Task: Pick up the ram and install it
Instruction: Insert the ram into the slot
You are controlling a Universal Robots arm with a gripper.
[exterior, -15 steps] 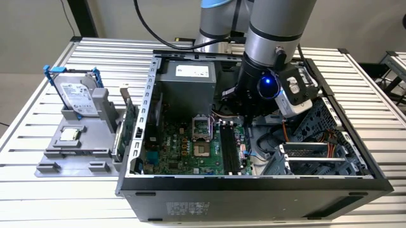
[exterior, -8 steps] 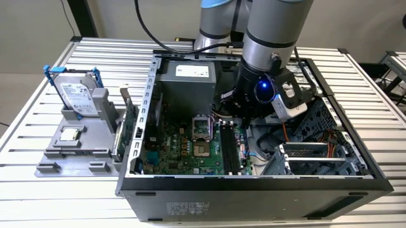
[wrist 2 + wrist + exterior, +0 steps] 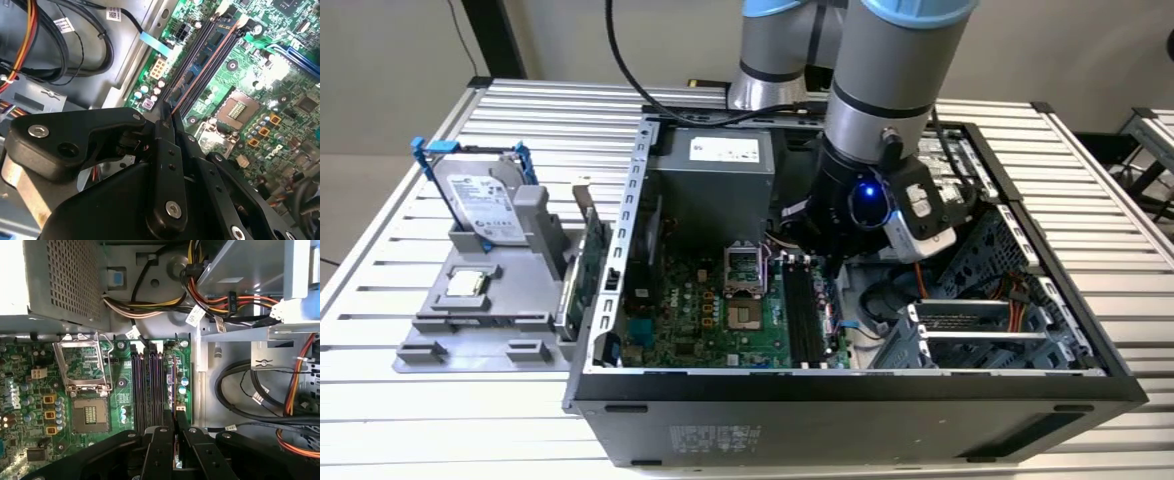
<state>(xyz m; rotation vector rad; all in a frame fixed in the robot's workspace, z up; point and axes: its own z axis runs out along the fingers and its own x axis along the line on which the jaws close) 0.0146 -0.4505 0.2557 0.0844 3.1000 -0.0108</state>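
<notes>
While cables [image 3: 260, 395] crowd beside the slots [image 3: 147, 385], the fingers [image 3: 176, 437] apparently pinch the ram [image 3: 171, 390].

1. Open computer case [image 3: 854, 385] on slatted table [image 3: 400, 400].
2. Motherboard [image 3: 707, 320] inside case, toward exterior view's left.
3. Memory slots [image 3: 803, 315] beside processor socket [image 3: 744, 320], toward exterior view's right.
4. Hard drive [image 3: 480, 205] on tray [image 3: 467, 335], outside case at exterior view's left.
</notes>
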